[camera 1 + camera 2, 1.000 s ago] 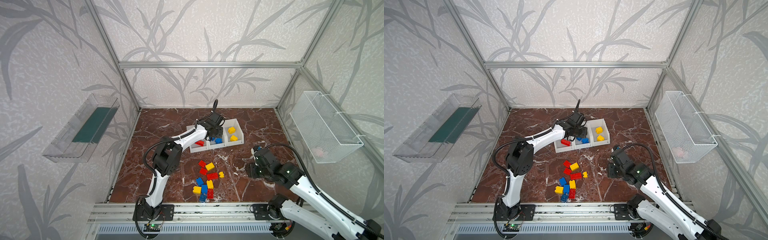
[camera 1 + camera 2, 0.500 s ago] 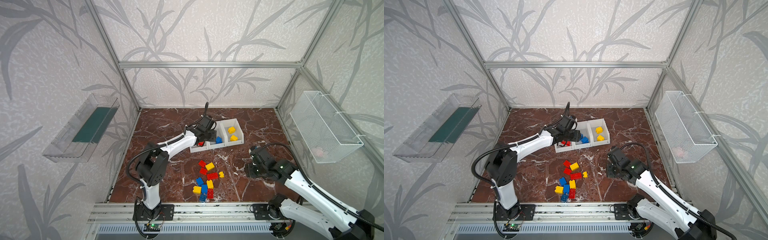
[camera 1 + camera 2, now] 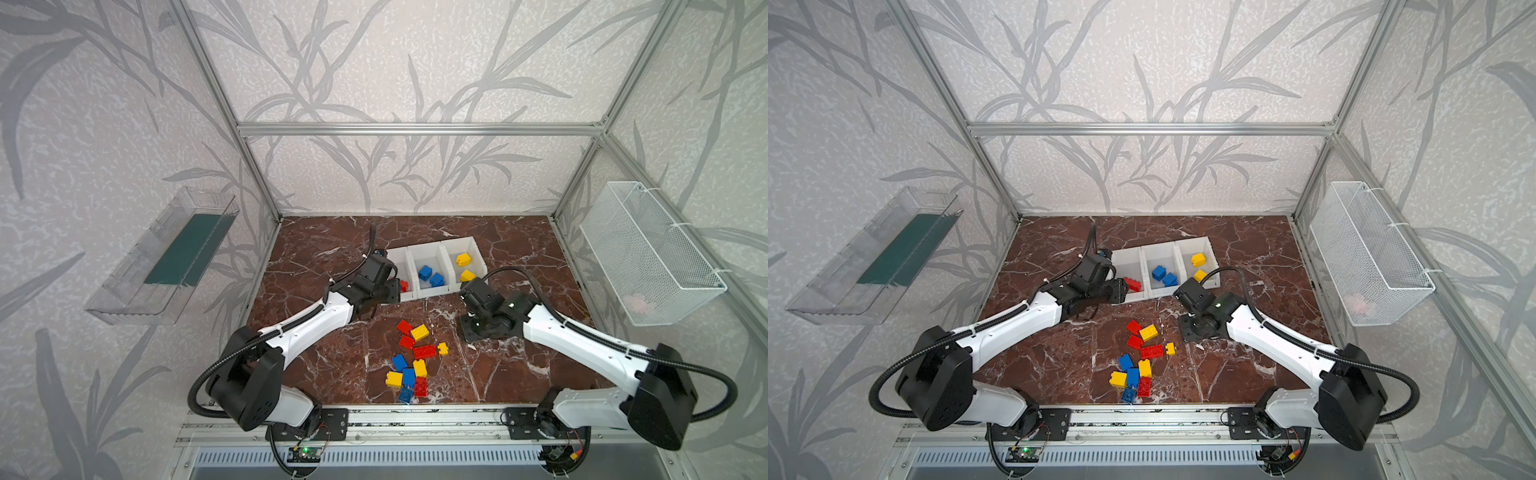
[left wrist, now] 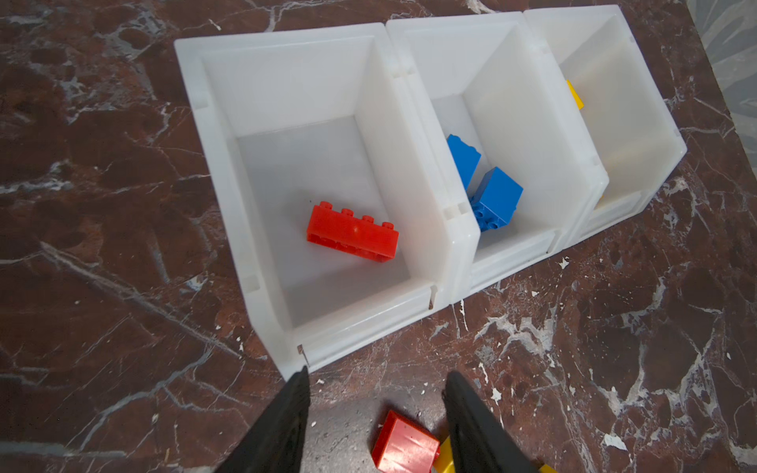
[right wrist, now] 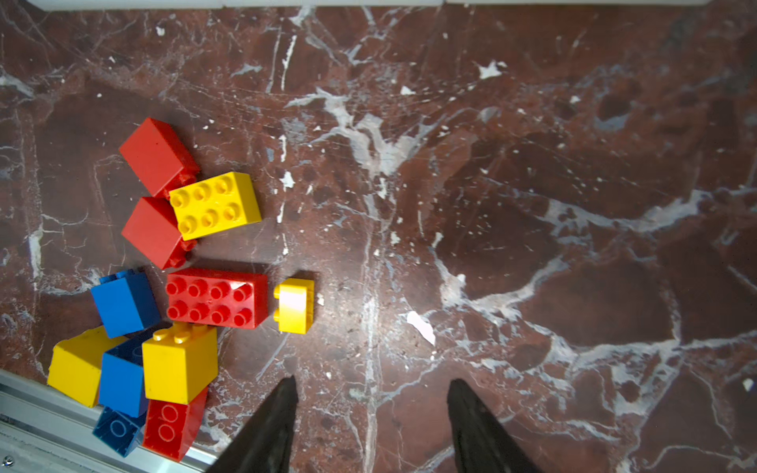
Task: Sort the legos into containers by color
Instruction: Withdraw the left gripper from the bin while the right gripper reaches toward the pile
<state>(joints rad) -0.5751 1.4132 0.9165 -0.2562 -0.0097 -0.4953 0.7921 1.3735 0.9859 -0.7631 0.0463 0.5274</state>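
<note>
Marble table (image 3: 316,257), leaf-print walls (image 3: 374,62). L gripper (image 4: 377,372) apart, empty, just near-side of red-brick bin (image 4: 286,73); R gripper (image 5: 372,380) apart, empty, right of loose legos (image 5: 217,297).

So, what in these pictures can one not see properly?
- Yellow bricks in the end bin: left wrist view, the bin's wall hides all but one corner.
- Pink object in the wire basket: both top views, blurred behind mesh, unidentifiable.
- Loose red brick: left wrist view, cut off by the picture's edge.
- Blue brick on the metal rail: right wrist view, partly under another blue brick.
</note>
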